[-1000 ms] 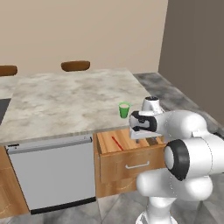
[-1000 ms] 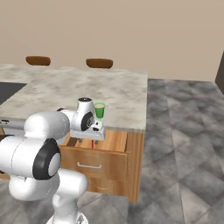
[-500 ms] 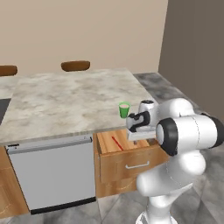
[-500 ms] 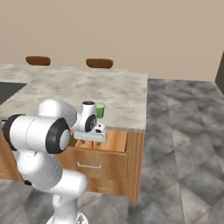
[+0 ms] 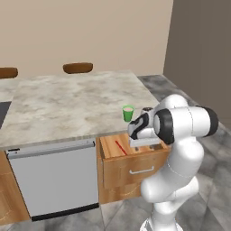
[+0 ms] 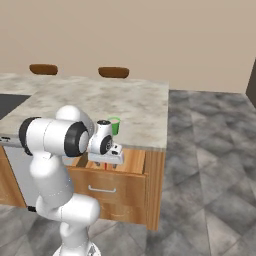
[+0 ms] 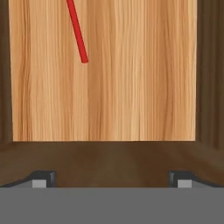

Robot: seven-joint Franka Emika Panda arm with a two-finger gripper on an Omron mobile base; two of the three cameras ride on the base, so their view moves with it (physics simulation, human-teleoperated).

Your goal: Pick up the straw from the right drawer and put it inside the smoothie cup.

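The gripper (image 7: pixel 112 178), spread wide and holding nothing, hangs over the drawer (image 7: pixel 131 87); the straw (image 7: pixel 78 33) lies at upper left.

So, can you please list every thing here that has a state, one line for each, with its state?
Light-brown wooden right drawer: pulled open.
Thin red straw: lying flat on the drawer floor, not gripped.
Small green smoothie cup: upright on the marble counter, no straw in it.
Grey dishwasher panel: closed.
Gripper: jaws open, above the drawer, holding nothing.
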